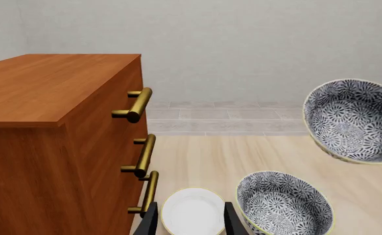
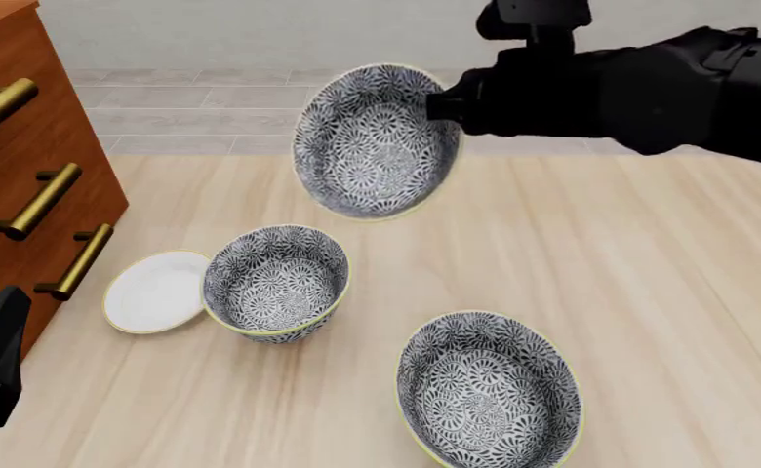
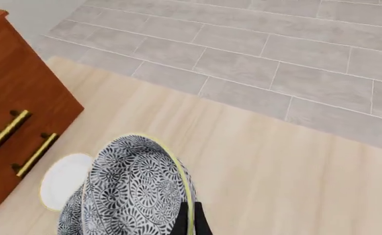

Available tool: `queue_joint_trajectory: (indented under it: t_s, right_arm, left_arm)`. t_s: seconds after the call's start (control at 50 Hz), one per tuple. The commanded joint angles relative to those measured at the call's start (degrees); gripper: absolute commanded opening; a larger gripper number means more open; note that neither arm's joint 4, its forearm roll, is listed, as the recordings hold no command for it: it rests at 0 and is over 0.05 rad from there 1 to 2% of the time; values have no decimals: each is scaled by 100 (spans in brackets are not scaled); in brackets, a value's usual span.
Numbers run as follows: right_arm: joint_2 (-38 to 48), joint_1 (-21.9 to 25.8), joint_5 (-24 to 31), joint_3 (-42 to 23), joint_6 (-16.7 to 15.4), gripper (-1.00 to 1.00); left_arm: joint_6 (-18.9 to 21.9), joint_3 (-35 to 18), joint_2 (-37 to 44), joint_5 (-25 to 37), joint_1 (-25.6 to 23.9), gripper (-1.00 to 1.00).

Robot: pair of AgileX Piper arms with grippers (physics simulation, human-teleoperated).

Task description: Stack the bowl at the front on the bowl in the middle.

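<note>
Probably treat the bowl at the back (image 2: 374,141), hanging tilted above the counter (image 2: 667,292) past the bowl in the middle (image 2: 276,283), right hand (image 2: 441,103) clamped on its rim, as rigid, slick, chippable

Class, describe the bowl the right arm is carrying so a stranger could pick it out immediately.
Start at the wooden drawer chest on the table's left, then look right, above the tabletop. The right gripper holds a floral bowl by its rim. Unlike the two matching bowls on the table, it is airborne and tilted.
</note>
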Motion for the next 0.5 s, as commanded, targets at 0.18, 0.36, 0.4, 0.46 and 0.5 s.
queue_joint_trajectory:
  t_s: [0.18,0.36,0.4,0.46,0.5]
  right_arm:
    - [188,574,-533,5,804,-100]
    - [384,764,-779,8,1019,-100]
    - [434,804,-827,18,1040,-100]
    - [496,873,-922,44,1131,-100]
    - [525,918,-962,64,1146,-100]
  left_arm:
    - [0,0,-1,1,0,100]
    - [-1,0,-1,0,0,100]
    - [-1,0,0,0,0,100]
    - [-1,0,0,0,1,100]
    - [0,0,1,0,1,100]
